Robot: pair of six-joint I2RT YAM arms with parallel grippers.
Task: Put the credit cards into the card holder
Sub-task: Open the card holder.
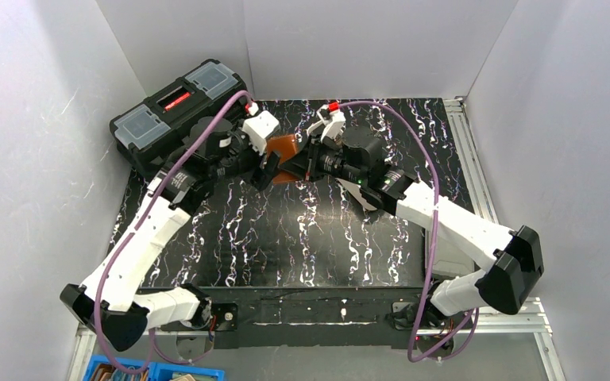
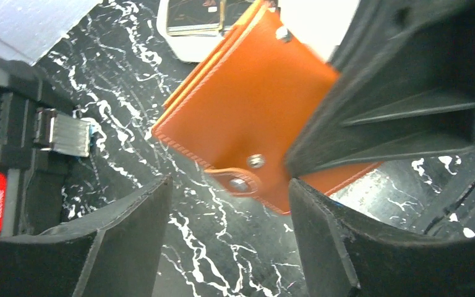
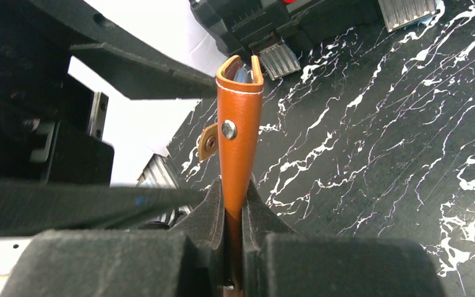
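Looking down from the top, you can see only a bit of the brown card holder [image 1: 290, 147], because both arms meet over it at the far side of the black marble table [image 1: 286, 238]. The left gripper [image 1: 270, 169] and the right gripper [image 1: 306, 159] cover most of it there, and you cannot tell from that view who has hold of it.

Your right wrist camera shows it best. The right gripper [image 3: 235, 192] is squeezed tight on the thin edge of the card holder [image 3: 239, 136], which stands upright above the table. You can see the blue-grey lining [image 3: 242, 73] at its folded top and the snap strap [image 3: 208, 143] poking out on the left. The bottom of the card holder is hidden between the pads.

Your left wrist camera shows the flat orange-brown face of the card holder [image 2: 241, 105], tilted, with the snap strap [image 2: 238, 182] hanging loose. The left gripper [image 2: 229, 201] is wide open and has hold of nothing. A big black part of the right gripper covers the right side of the card holder.

This view also shows a white tray [image 2: 182, 49] behind it, with a dark credit card [image 2: 192, 15] inside, cut off by the top edge. The black toolbox [image 2: 0, 154] is cut off on the left, while the top view shows the whole toolbox [image 1: 179, 103] at the back left
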